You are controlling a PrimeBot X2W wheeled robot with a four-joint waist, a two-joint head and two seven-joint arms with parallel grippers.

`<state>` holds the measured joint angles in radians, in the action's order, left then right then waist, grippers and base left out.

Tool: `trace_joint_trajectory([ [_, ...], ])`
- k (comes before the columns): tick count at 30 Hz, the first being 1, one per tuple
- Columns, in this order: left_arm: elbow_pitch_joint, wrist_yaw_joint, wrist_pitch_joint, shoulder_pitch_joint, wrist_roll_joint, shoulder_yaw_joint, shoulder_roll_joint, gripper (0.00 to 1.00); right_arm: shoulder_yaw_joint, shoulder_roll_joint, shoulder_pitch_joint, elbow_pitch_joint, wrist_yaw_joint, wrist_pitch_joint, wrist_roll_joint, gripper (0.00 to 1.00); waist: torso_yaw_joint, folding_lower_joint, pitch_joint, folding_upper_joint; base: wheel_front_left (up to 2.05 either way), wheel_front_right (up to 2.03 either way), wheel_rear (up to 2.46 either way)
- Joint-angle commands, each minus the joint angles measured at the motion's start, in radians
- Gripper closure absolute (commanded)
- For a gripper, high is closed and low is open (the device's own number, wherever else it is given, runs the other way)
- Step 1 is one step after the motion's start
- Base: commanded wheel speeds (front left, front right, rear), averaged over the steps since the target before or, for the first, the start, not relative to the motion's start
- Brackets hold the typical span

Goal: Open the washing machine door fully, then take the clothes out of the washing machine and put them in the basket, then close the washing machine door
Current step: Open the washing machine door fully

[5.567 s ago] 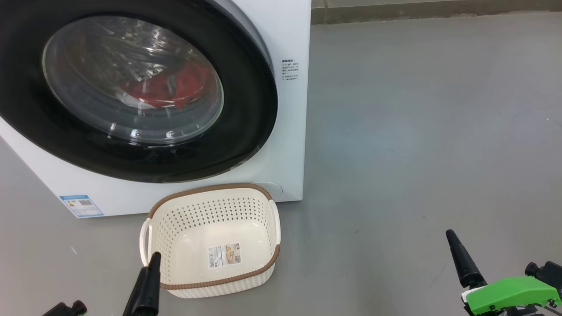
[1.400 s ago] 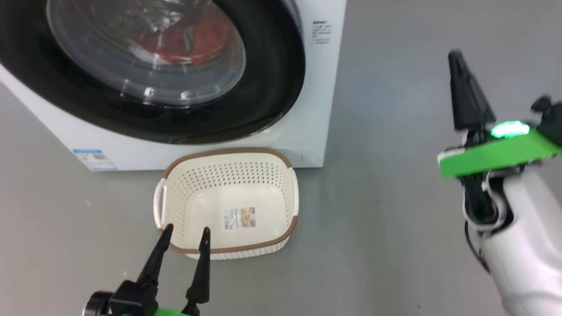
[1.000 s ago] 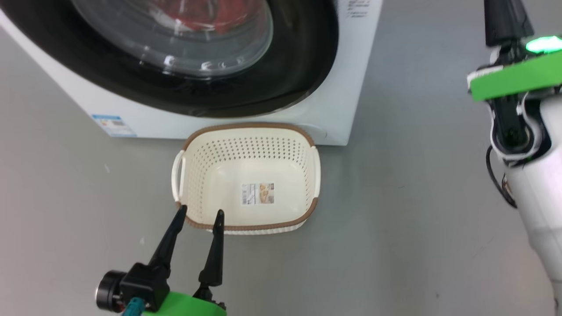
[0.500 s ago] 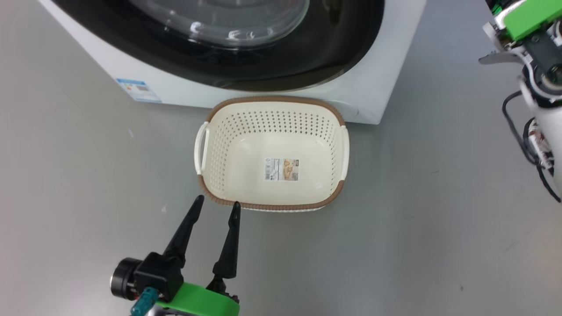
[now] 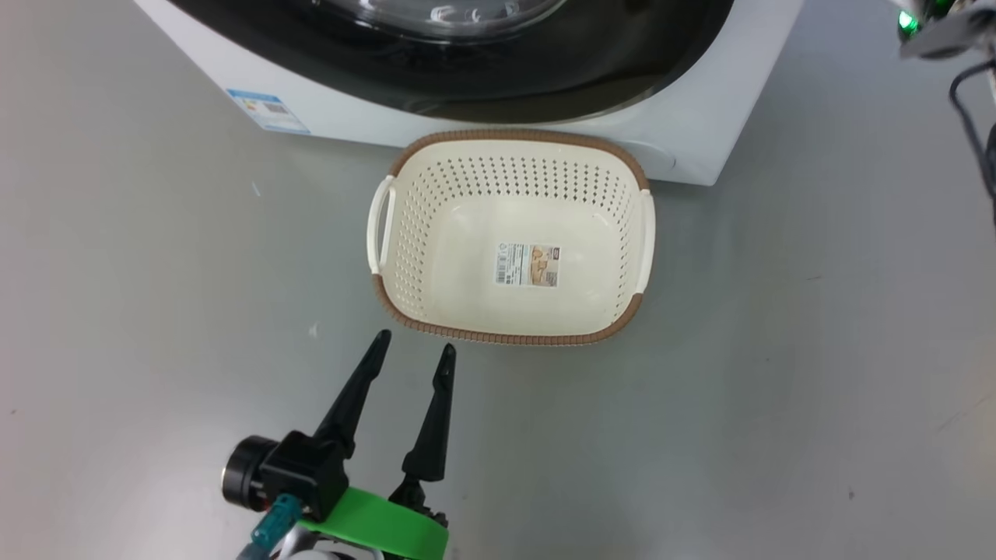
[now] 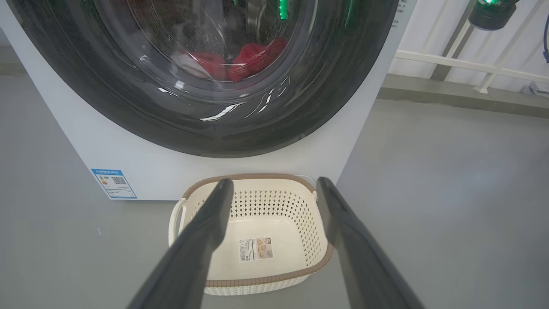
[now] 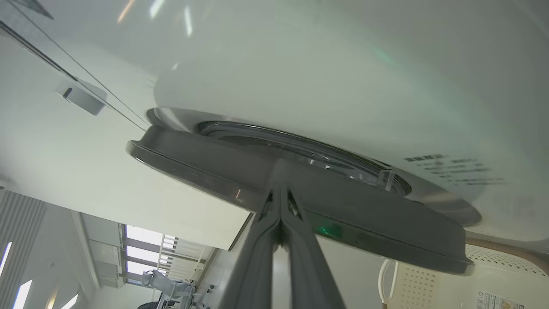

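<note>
The cream basket (image 5: 506, 337) with its brown rim stands on the floor against the front of the white washing machine (image 5: 350, 117). Above it the black-rimmed door (image 5: 545, 85) runs out of the picture. Through the door (image 6: 128, 98) glass I see the red clothes (image 6: 253, 58) in the drum. My left gripper (image 5: 414, 346) is open just short of the basket's near left corner, holding nothing; its wrist view looks between the fingers (image 6: 206, 231) at the basket (image 6: 257, 281). My right gripper (image 7: 279, 169) is shut, its tips at the edge of the door (image 7: 364, 223), which stands slightly off the machine's front.
Grey floor (image 5: 778, 389) spreads wide to the right of and in front of the basket. A blue energy label (image 5: 268, 111) sits low on the washer's left. A white railing (image 6: 472, 64) and a low kerb run behind the machine's right side. Part of my right arm (image 5: 934, 27) shows at the top right.
The head camera has tilted down, so washer and basket slid up the picture. My right arm rose towards the door and left by the top right corner. The left gripper stays open by the basket.
</note>
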<state>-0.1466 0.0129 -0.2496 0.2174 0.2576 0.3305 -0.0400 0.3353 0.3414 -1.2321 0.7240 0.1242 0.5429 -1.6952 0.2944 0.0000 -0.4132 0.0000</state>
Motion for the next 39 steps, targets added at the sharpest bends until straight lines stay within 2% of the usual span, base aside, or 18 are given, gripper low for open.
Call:
trace_joint_trajectory([
  [1,0.026,0.007,-0.012,0.018,0.007,-0.023,-0.01,0.0,-0.004,-0.009,-0.017,-0.017,0.007,0.01,-0.006,1.0,0.014,0.0,-0.02,0.0,0.0,0.0,0.0],
  [8,0.043,0.012,-0.012,0.043,0.025,0.016,-0.01,0.0,0.011,-0.007,-0.088,0.038,0.007,0.075,0.016,1.0,0.039,0.0,-0.059,0.0,0.0,0.0,0.0],
  [21,0.058,0.03,-0.012,0.066,0.055,0.054,-0.01,0.0,0.022,-0.017,-0.154,0.093,0.007,0.098,0.056,1.0,0.071,0.0,-0.101,0.0,0.0,0.0,0.0],
  [39,0.05,0.037,-0.012,0.052,0.047,0.057,-0.01,0.0,0.05,-0.048,-0.014,-0.008,0.007,0.182,0.063,1.0,0.043,0.0,-0.041,0.0,0.0,0.0,0.0],
])
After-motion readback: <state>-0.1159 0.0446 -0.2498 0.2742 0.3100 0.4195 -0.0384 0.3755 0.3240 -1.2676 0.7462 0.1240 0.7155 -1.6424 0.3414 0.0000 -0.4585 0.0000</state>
